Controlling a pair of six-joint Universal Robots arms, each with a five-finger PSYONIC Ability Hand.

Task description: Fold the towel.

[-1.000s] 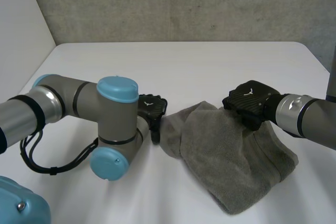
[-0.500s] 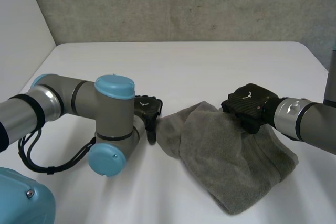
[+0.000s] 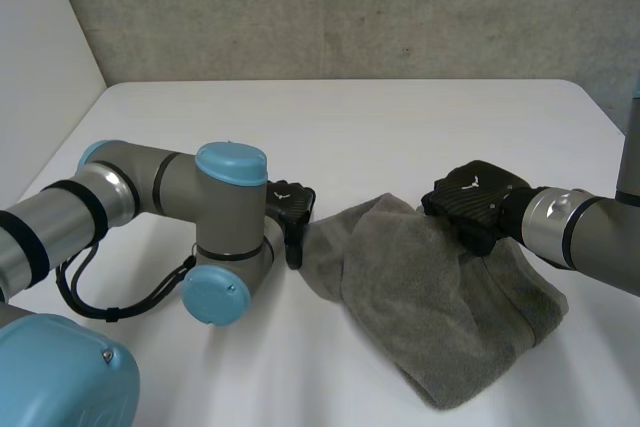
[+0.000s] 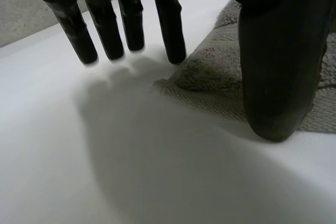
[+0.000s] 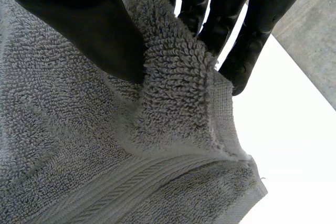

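Observation:
A grey terry towel (image 3: 440, 297) lies crumpled on the white table (image 3: 330, 127), right of the middle. My left hand (image 3: 290, 209) stands at its left edge. In the left wrist view its fingers (image 4: 173, 35) reach forward at a low slant just over the table just beside a towel corner (image 4: 210, 77), and the thumb (image 4: 278, 66) rests over the cloth; this hand is open. My right hand (image 3: 475, 197) is at the towel's far right edge. In its wrist view the thumb (image 5: 94, 30) and fingers pinch a raised fold of the towel (image 5: 173, 87) near the hem.
The left arm's elbow (image 3: 225, 247) with its light-blue caps lies low over the table, close to the towel's left side. A grey wall (image 3: 330, 7) stands behind the table's far edge. The table's right edge runs close behind the right forearm (image 3: 590, 232).
The left arm's elbow has shifted a little, while its hand stays at the towel's left edge. The right hand and the towel have hardly moved.

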